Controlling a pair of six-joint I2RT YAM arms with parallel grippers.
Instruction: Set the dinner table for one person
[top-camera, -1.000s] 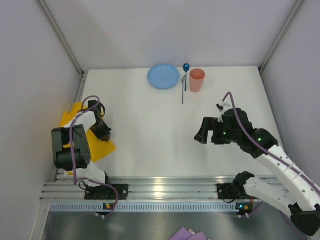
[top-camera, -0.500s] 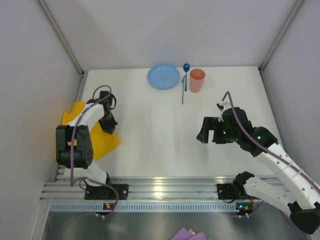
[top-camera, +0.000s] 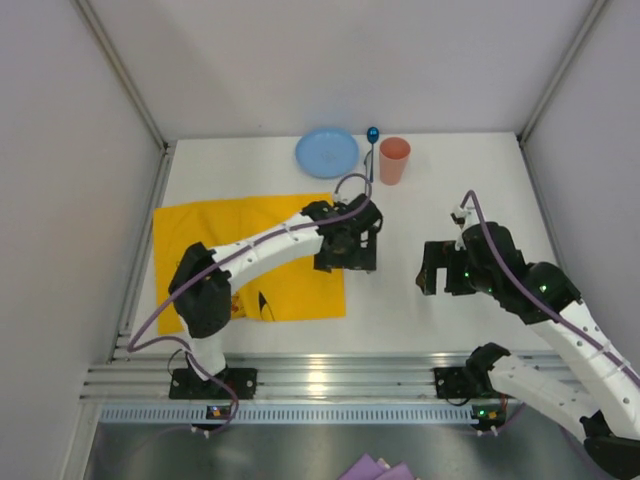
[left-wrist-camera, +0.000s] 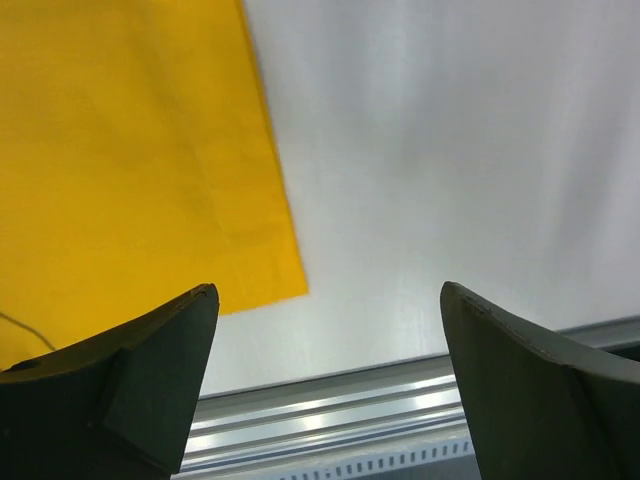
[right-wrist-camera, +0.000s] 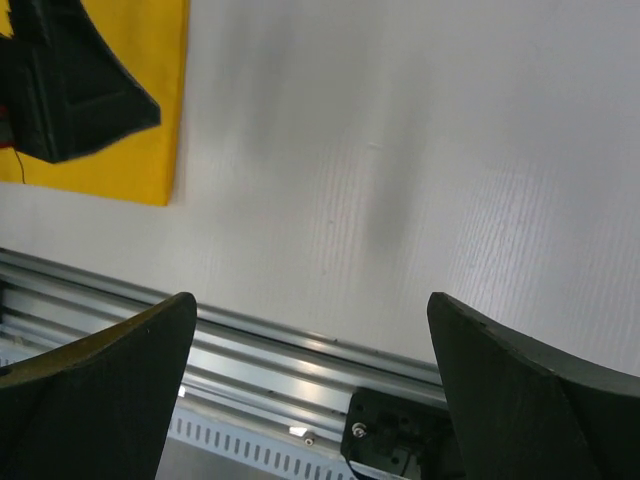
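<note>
the dinner table (top-camera: 450, 180), a wide plain white matte top, fills the floor of a white-walled booth seen from above. on its left half a yellow placemat (top-camera: 230, 245) lies flat and squared to the table's edges, with a small dark print near its front edge. it looks laid as the base for one place setting, though nothing rests on it yet. along the far edge a blue plate (top-camera: 326, 152), a blue spoon (top-camera: 372, 134) and a pink cup (top-camera: 394, 160) sit in a close row. the spoon is between the other two with its handle pointing toward the arms, and all three are probably waiting to be carried over to the mat. the left gripper (top-camera: 347, 248) reaches out over the mat's right edge. its wrist camera shows the jaws spread wide with nothing between them, the mat's near right corner and bare table below (how high above the cloth it hangs is hard to tell). the right gripper (top-camera: 438, 270) sits over bare table just right of the mat, jaws likewise wide apart and empty, seemingly held clear of the left arm.
</note>
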